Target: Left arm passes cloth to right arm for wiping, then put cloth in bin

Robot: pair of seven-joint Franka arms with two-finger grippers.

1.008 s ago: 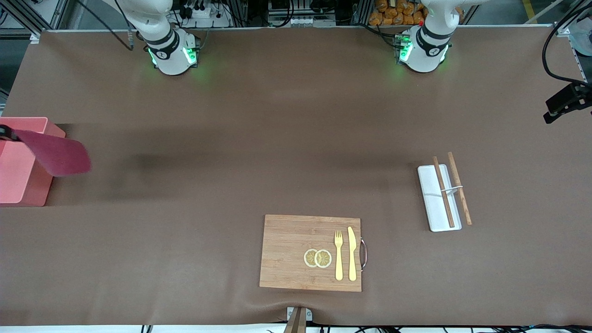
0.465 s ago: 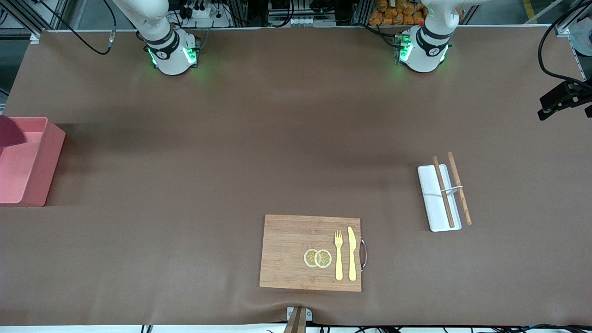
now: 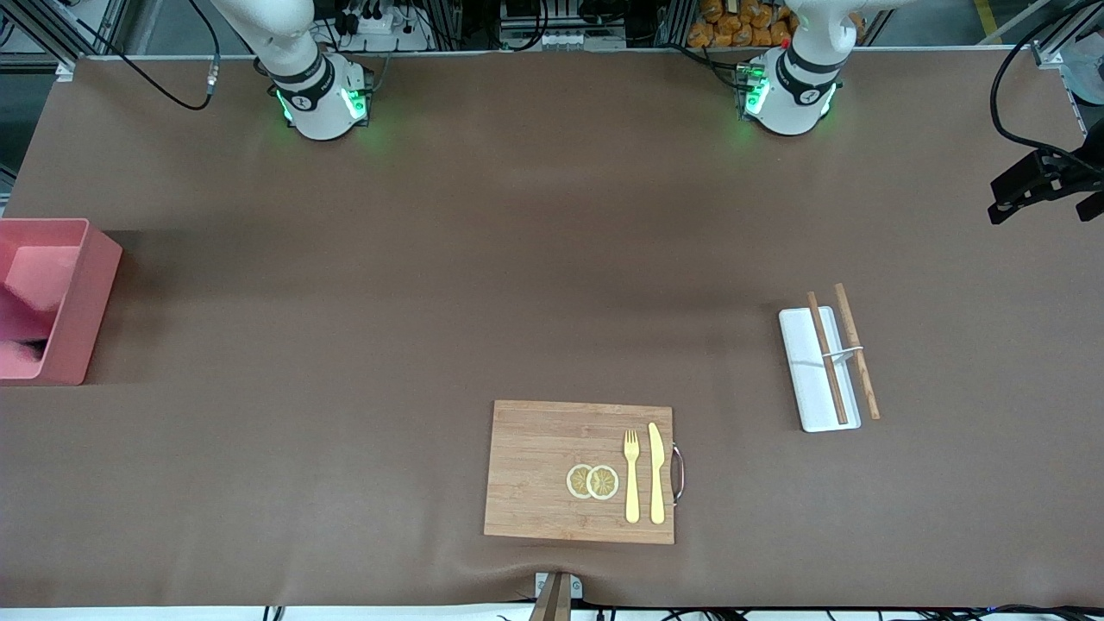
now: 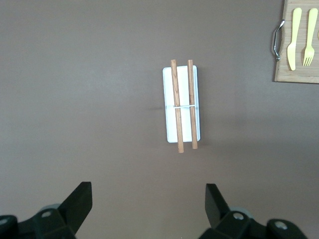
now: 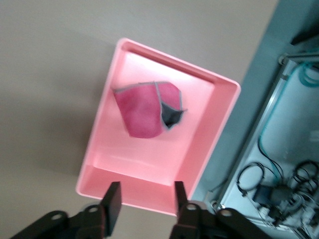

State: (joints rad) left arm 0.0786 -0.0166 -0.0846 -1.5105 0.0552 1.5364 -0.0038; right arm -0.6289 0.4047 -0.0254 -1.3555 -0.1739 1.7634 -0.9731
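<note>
The raspberry-red cloth (image 5: 144, 112) is crumpled inside the light pink bin (image 5: 209, 144), touching no gripper. In the front view the bin (image 3: 86, 293) stands at the right arm's end of the table, and the cloth (image 3: 19, 323) shows as a darker patch in it. My right gripper (image 5: 146, 201) hangs above the bin's rim, open, with nothing between its fingers; the front view does not show it. My left gripper (image 3: 1026, 185) waits, open and empty (image 4: 148, 204), in the air at the left arm's end of the table.
A white tray (image 3: 806, 379) carries two wooden chopsticks (image 3: 828, 358) toward the left arm's end. A wooden board (image 3: 535, 474) near the front camera holds a yellow fork (image 3: 631, 474), a knife (image 3: 656, 473) and two lemon slices (image 3: 592, 481).
My right gripper has opened and let go of the cloth, which now sits in the bin. The cloth no longer hangs in the front view but still shows there. My left gripper has drifted slightly.
</note>
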